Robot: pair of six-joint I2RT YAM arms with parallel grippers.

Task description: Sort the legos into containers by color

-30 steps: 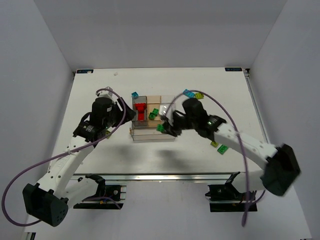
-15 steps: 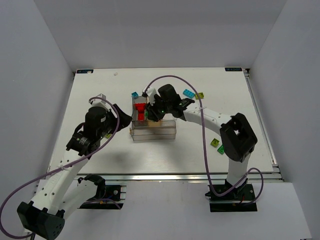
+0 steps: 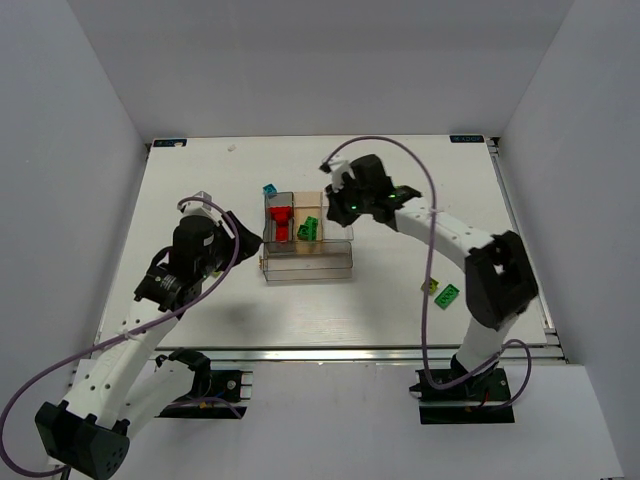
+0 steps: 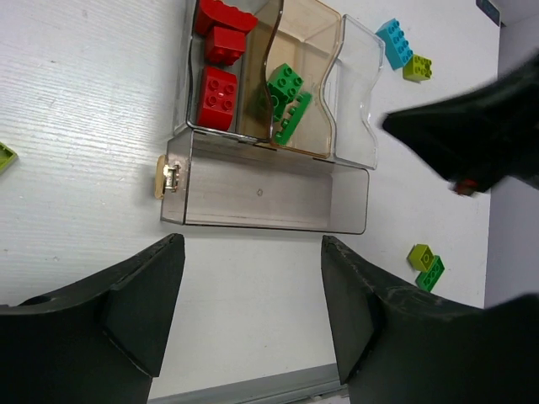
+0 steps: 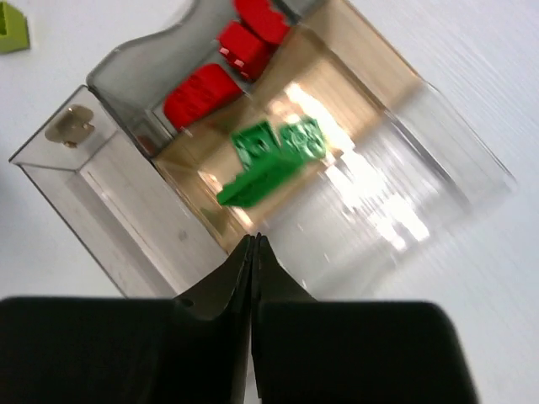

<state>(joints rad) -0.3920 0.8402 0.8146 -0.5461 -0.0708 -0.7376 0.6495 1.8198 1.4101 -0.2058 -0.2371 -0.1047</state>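
The clear divided container (image 3: 307,262) lies mid-table. Its smoky compartment holds red legos (image 3: 281,222); the tan one beside it holds green legos (image 3: 308,230). My right gripper (image 3: 338,212) is shut and empty, hovering over the container's right rear; in its wrist view the closed fingertips (image 5: 254,246) hang beside the green legos (image 5: 269,160). My left gripper (image 3: 250,236) is open and empty, left of the container. Its wrist view looks over the container (image 4: 269,202) from the front, with its fingers (image 4: 143,303) wide apart.
A cyan lego (image 3: 269,190) lies behind the container. A lime and a green lego (image 3: 445,292) lie at the right front. The left wrist view shows a cyan lego (image 4: 394,42) and a lime one (image 4: 416,67) to the right of the container, and another lime one (image 4: 4,156) at the left.
My right gripper carried a green lego from the container's front right over the tan compartment, then drew back to the right rear, empty. My left arm pulled back slightly.
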